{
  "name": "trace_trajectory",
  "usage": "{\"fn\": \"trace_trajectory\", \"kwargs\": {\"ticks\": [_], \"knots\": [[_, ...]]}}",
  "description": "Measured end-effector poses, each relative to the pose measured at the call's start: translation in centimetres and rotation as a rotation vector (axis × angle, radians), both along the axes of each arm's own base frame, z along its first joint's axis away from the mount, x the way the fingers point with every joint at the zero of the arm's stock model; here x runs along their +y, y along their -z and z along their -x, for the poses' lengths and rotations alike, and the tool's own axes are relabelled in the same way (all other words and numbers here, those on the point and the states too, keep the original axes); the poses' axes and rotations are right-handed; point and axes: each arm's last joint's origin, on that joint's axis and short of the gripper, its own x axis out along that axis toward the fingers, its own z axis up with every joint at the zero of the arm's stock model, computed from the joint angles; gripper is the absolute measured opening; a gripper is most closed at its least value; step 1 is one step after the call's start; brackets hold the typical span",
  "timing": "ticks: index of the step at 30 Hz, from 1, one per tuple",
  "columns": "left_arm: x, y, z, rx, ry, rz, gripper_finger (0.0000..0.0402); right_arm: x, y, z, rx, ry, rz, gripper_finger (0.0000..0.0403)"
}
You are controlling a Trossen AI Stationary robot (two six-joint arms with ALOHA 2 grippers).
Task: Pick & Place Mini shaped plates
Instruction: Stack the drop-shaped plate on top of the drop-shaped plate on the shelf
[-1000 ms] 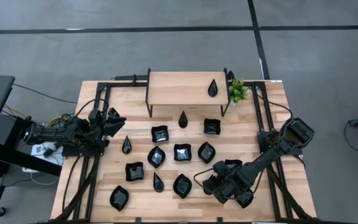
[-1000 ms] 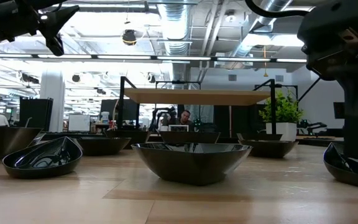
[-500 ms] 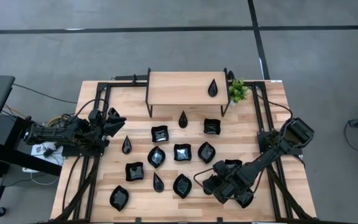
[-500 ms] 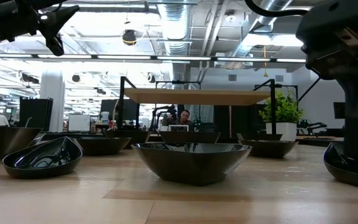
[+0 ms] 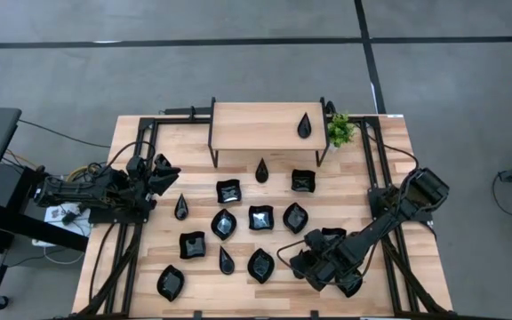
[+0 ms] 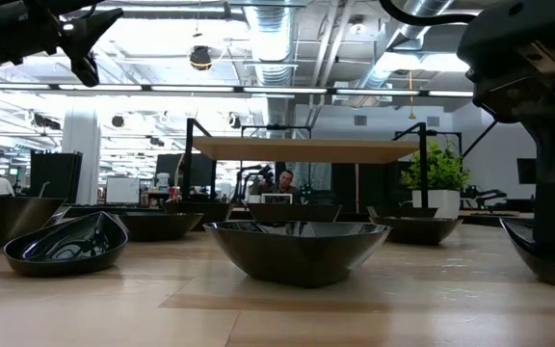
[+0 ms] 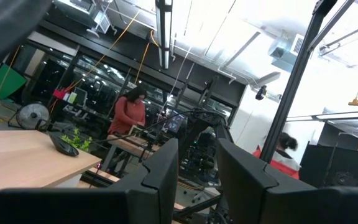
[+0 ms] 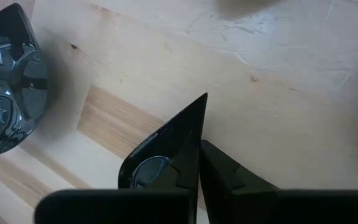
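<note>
Several glossy black mini plates point(image 5: 260, 218) lie on their bases in the middle of the wooden table, and one teardrop plate point(image 5: 304, 125) lies on the raised wooden shelf point(image 5: 256, 124). My right gripper point(image 5: 293, 260) is low at the table's near right, shut on a pointed black plate point(image 8: 160, 158), which also shows in the low view point(image 6: 547, 255). A leaf plate point(image 8: 11, 81) lies beside it. My left gripper point(image 7: 197, 180) is open and empty, raised above the table's left edge point(image 5: 163, 169). My right gripper pinches the pointed plate's rim point(image 8: 197, 134) between its two fingers, one finger inside the hollow point(image 8: 182, 165) and one outside point(image 8: 232, 177). The fingers lie along the rim toward the plate's tip point(image 8: 204, 98). I cannot tell whether the plate is clear of the table.
A small green plant point(image 5: 340, 131) stands at the shelf's right end. Black frame rails point(image 5: 140, 142) run along the table's left and right sides. Bare wood shows along the near edge point(image 5: 220, 289). People show in the room beyond the table point(image 7: 129, 115).
My right gripper has closed on the pointed plate.
</note>
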Motion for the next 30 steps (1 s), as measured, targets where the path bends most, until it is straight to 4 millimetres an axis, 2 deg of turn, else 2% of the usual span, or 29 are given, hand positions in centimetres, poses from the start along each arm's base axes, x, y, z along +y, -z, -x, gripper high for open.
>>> {"fn": "trace_trajectory", "kwargs": {"ticks": [7,14,22,30], "knots": [[0.0,0.0,0.0,0.000,0.000,0.000,0.0112,0.2,-1.3,-0.3,-0.040,-0.015,-0.022,0.0002],[0.0,0.0,0.0,0.000,0.000,0.000,0.0112,-0.8,-5.8,0.5,-0.204,-0.028,-0.024,0.0001],[0.0,0.0,0.0,0.000,0.000,0.000,0.0112,-4.2,-12.3,1.9,-0.449,-0.054,0.020,0.0001],[0.0,0.0,0.0,0.000,0.000,0.000,0.0112,-8.4,-16.5,2.7,-0.623,-0.088,0.104,0.0000]]}}
